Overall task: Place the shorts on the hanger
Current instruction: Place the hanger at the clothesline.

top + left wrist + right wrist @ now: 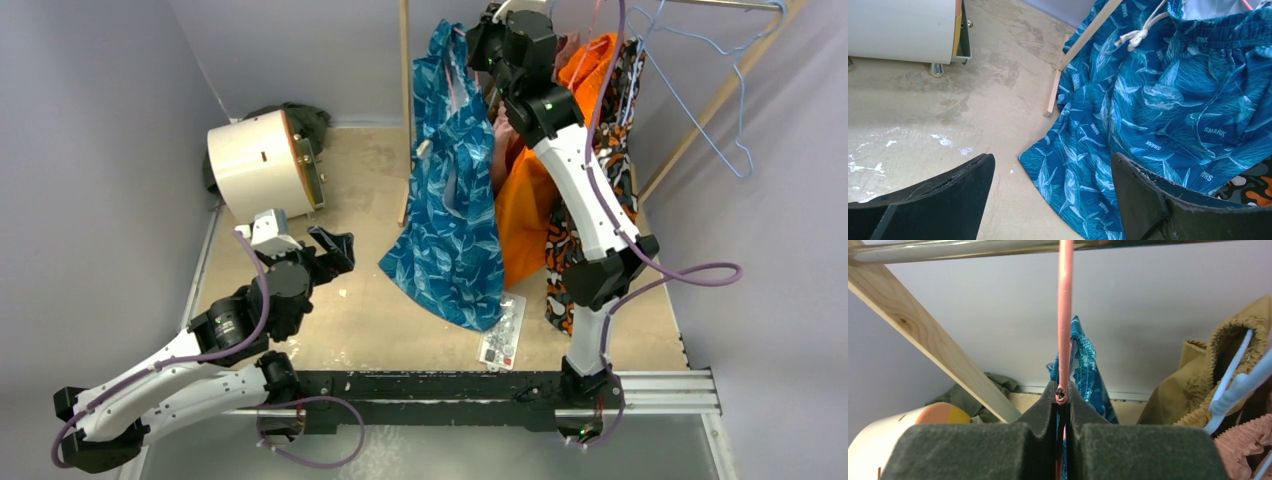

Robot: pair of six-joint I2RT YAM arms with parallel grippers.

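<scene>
The blue-and-teal shorts [450, 190] hang from high at the back, their hem reaching the floor; in the left wrist view [1158, 115] the white drawstring bow [1135, 37] shows near the waistband. The pink-red wire hanger [1065, 315] runs up to the metal rail [948, 249]. My right gripper [1062, 396] is shut on the hanger's wire, high at the rack [490, 40]. Blue fabric [1085, 370] hangs just behind it. My left gripper [1053, 200] is open and empty, well above the floor left of the shorts' hem [330, 250].
A white drum-shaped appliance [260, 165] lies at the back left. Wooden rack legs [405, 110] stand beside the shorts. Orange shorts [525, 200], a patterned garment [565, 250] and light blue hangers [710, 90] hang at the right. A clear packet [502, 332] lies on the floor.
</scene>
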